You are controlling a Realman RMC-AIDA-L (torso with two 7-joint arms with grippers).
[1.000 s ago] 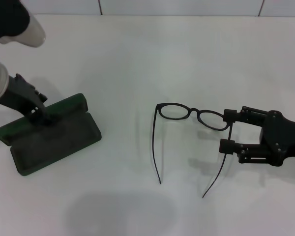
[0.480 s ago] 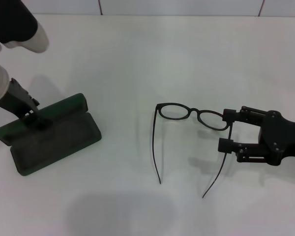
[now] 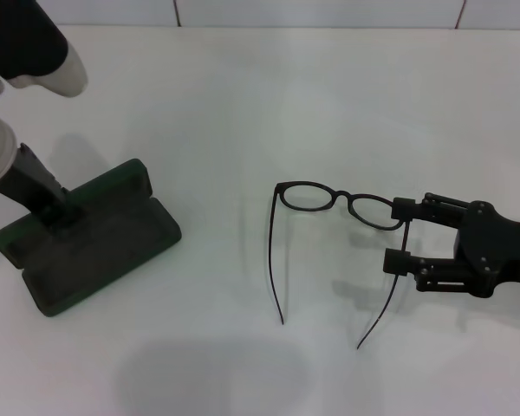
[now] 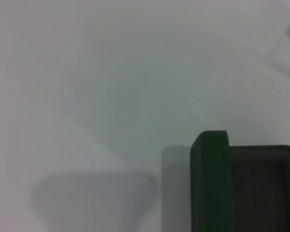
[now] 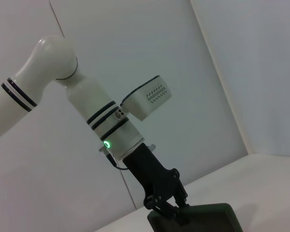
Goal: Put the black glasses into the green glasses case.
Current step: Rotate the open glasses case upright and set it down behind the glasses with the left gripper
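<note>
- The right gripper [image 3: 399, 234] is over the white table [image 3: 243, 104], its two black fingers spread wide and pointing toward the robot's left.
- Below those fingers lies the near temple arm of the black glasses [image 3: 334, 201]; in the head view one fingertip shows right at the outer end of the frame, beside the hinge, but whether it touches the frame cannot be told.
- The glasses rest on the table with the lenses on the far side of this gripper and both temple arms unfolded, running back toward the robot; the second temple arm lies farther to the left, well clear of the fingers.
- Well apart from the right gripper, across the bare table to the left, the green glasses case [image 3: 87, 238] lies open, its lid propped up along the far edge and its dark lining facing up.
- The left gripper [image 3: 56, 211] is down at the raised lid of that case, near its middle; whether its fingers are parted or closed cannot be told.
- In the right wrist view the left gripper [image 5: 170, 205] shows at the case [image 5: 203, 220] rim.
</note>
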